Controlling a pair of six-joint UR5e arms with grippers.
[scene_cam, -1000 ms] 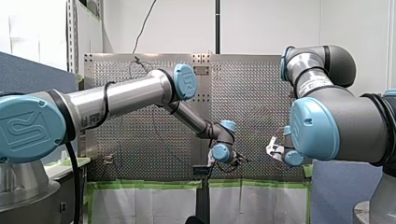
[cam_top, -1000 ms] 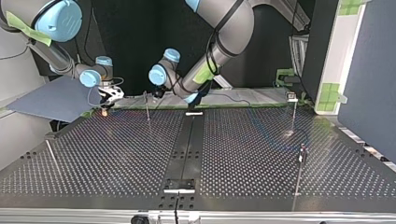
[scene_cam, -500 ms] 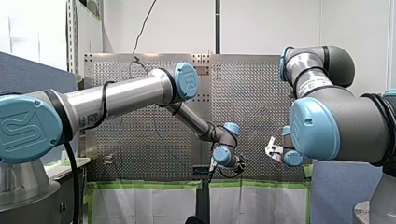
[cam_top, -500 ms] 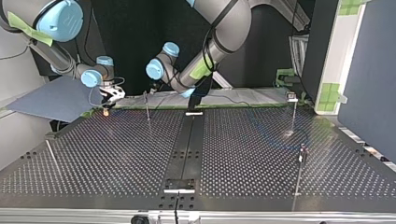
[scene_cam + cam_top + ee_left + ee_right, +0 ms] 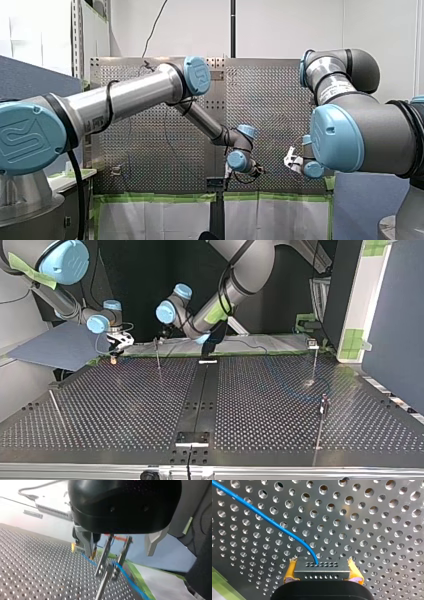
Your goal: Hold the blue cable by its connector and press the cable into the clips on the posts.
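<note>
From the front view, my left gripper (image 5: 250, 170) is hanging low at the table's middle and my right gripper (image 5: 290, 161) is waiting just beside it. Neither's fingers can be read here, and the cable is showing only faintly.

In the top view, the first post (image 5: 158, 354) is standing at the table's (image 5: 125, 405) far edge. My left gripper is hovering right above it and my right gripper is sitting near it, toward the view's left. Two further posts (image 5: 322, 412) are standing well apart from the first post, and I cannot make out cable on them.

Through the left wrist view, the metal fingers (image 5: 86, 541) are spreading wide, straddling the first post's clip (image 5: 111, 563). The blue cable (image 5: 127, 578) is running through that fork; whether it is seated, I cannot tell.

In the right wrist view, the yellow pads (image 5: 290, 571) are clamping the connector (image 5: 322, 566), from which the cable is trailing toward the first post. So the hold looks done, the first clip looks underway, and the remaining clips are probably waiting.
</note>
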